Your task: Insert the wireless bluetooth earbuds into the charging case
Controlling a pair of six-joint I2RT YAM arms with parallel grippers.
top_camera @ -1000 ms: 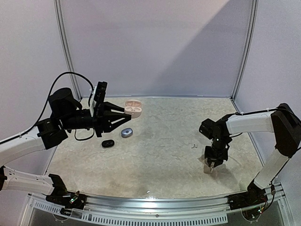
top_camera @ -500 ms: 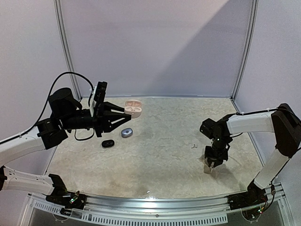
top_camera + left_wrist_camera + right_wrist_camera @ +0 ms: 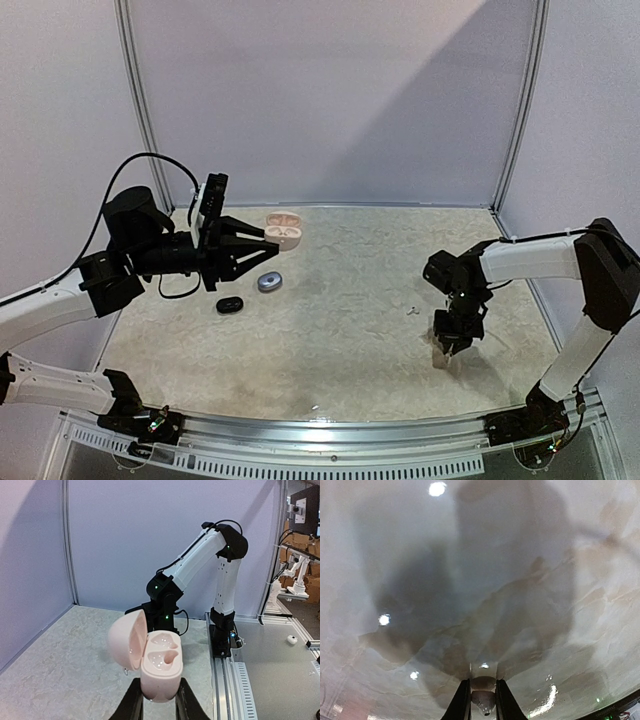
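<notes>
My left gripper (image 3: 159, 700) is shut on a pink charging case (image 3: 160, 667) and holds it in the air with its lid open and both wells empty. In the top view the case (image 3: 283, 232) hangs over the back left of the table, at the left gripper (image 3: 270, 250). My right gripper (image 3: 447, 350) points down at the table on the right. In the right wrist view it (image 3: 483, 692) is shut on a small pale earbud (image 3: 483, 701), with the fingertips (image 3: 464, 692) at the glossy surface. A tiny white earbud (image 3: 412, 310) lies on the table to its left.
A shut black case (image 3: 230, 305) and a shut blue-grey case (image 3: 269, 282) lie below the left gripper. A small white bit (image 3: 314, 407) lies near the front edge. The white earbud also shows beside the pink case in the left wrist view (image 3: 125, 671). Walls enclose the table.
My right gripper has edged slightly to the left, still low over the table. The left arm and the pink case have not moved.
</notes>
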